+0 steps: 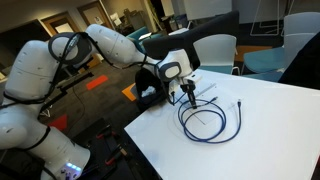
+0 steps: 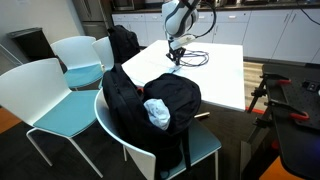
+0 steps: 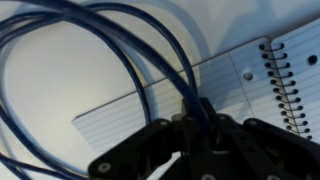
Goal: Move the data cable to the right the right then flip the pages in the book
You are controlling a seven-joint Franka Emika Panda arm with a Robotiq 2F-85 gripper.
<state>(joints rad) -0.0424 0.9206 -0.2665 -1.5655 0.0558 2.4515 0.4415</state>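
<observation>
The data cable [image 1: 212,122] lies in loose dark blue loops on the white table [image 1: 275,135]; it also shows in an exterior view [image 2: 197,58]. My gripper [image 1: 187,96] is down at the near-left edge of the coil. In the wrist view the fingers [image 3: 197,118] are shut on blue cable strands [image 3: 190,92] that run up and away in wide loops. The book [image 3: 240,80], a white spiral-bound notebook with lined pages, lies flat under the cable and the gripper. In both exterior views the book is hard to tell from the white table.
A black bag [image 2: 150,100] sits on a light blue chair [image 2: 40,95] in front of the table [image 2: 225,85]. A second black bag [image 2: 123,42] rests on a chair further back. More chairs [image 1: 270,62] stand beyond the table.
</observation>
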